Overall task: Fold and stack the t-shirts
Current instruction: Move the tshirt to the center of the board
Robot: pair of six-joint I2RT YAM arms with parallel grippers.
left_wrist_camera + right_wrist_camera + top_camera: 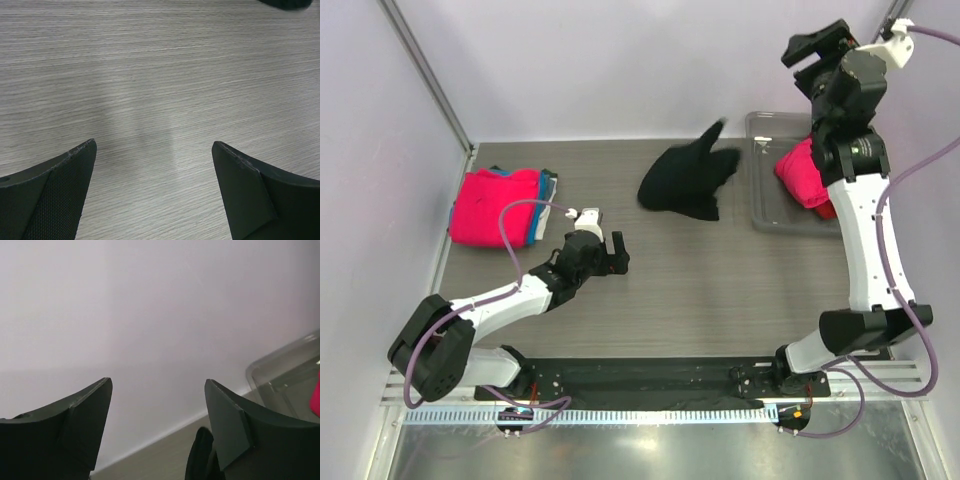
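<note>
right gripper [810,62] hangs high, fingers spread, holding nothing. left gripper [610,250] is spread too, low over the table [720,290]. below the right one, ahead-right of the left, lies the black t-shirt [688,180], a crumpled heap. its long axis slants from left gripper toward right, tip poking that way. step looks like laying it out; next, the right one alone should come down to the shirt, the left staying put.

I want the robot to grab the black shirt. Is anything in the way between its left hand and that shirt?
No, nothing visible is. The left gripper hovers open over the table, and only bare tabletop lies between it and the crumpled black t-shirt. The clear tray sits on the shirt's other side.
</note>
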